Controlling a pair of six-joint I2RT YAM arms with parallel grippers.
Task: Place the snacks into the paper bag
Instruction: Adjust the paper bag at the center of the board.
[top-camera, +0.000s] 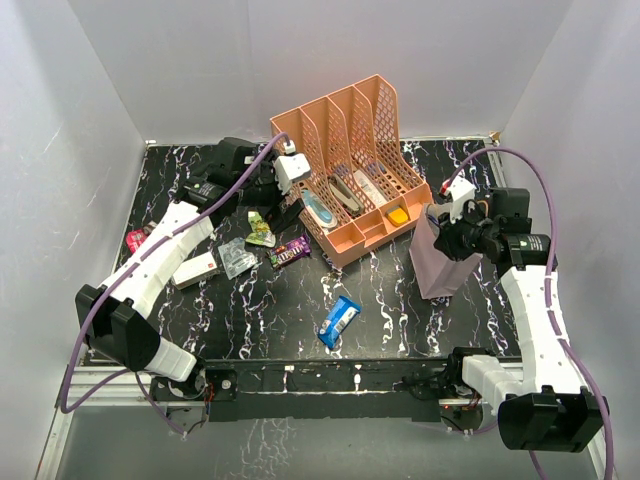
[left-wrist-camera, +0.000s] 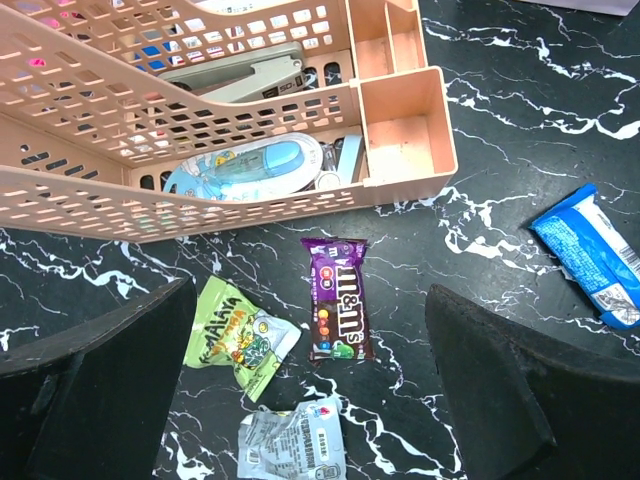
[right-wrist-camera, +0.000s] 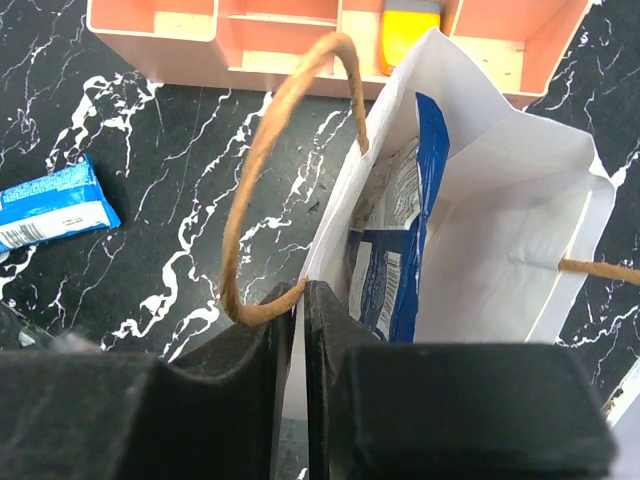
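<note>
My left gripper (left-wrist-camera: 312, 400) is open and empty, hovering above the purple packet (left-wrist-camera: 338, 298), the green packet (left-wrist-camera: 238, 335) and the clear packet (left-wrist-camera: 293, 440) on the table. In the top view it (top-camera: 275, 203) is beside the organiser. The blue-white bar (top-camera: 339, 321) lies alone at mid-table. A red packet (top-camera: 135, 238) lies at far left. My right gripper (right-wrist-camera: 301, 300) is shut on the near wall of the paper bag (right-wrist-camera: 500, 240), by its handle (right-wrist-camera: 265, 170). The bag (top-camera: 438, 265) stands upright with a dark blue crisp bag (right-wrist-camera: 395, 260) inside.
The peach mesh organiser (top-camera: 350, 130) stands at back centre, holding a grey stapler, a blue-white tool (left-wrist-camera: 250, 165) and a yellow-orange item (top-camera: 397, 214). A white oblong (top-camera: 195, 270) lies under my left arm. Grey walls close in the table on three sides.
</note>
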